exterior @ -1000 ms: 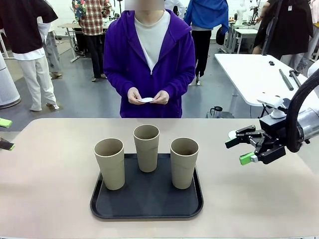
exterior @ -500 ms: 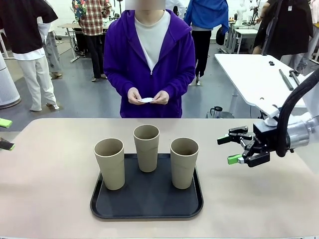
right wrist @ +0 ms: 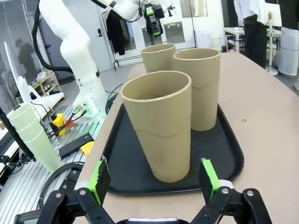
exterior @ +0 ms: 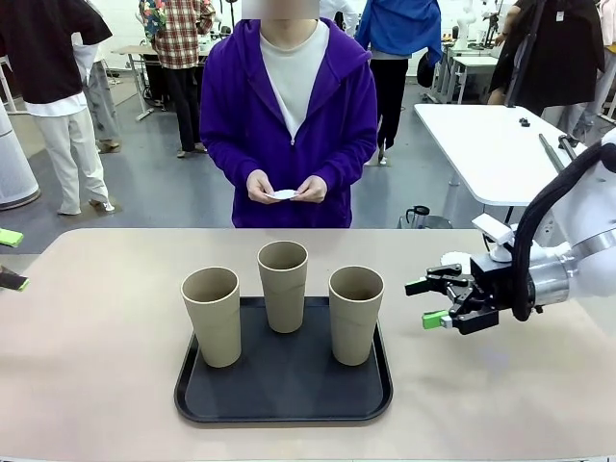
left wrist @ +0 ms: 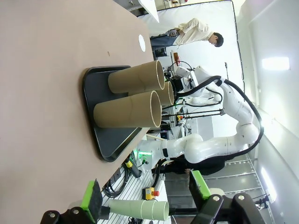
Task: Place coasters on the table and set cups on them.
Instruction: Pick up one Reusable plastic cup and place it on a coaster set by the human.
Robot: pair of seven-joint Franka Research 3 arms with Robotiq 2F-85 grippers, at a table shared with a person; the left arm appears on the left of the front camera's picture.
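Cups [exterior: 283, 286]: three, upright on black tray [exterior: 289, 390], mid-worktop [exterior: 96, 366]. Right end effector [exterior: 423, 303] hovered just right of right cup [exterior: 356, 315], not touching it, fingers spread, gripping nothing. Left end effector [exterior: 10, 260] sat at worktop's left edge, also spread and empty. Person's hands [exterior: 260, 186] held one coaster [exterior: 282, 193] at far side. Second coaster [left wrist: 141, 42] lay flat on worktop, right of tray.
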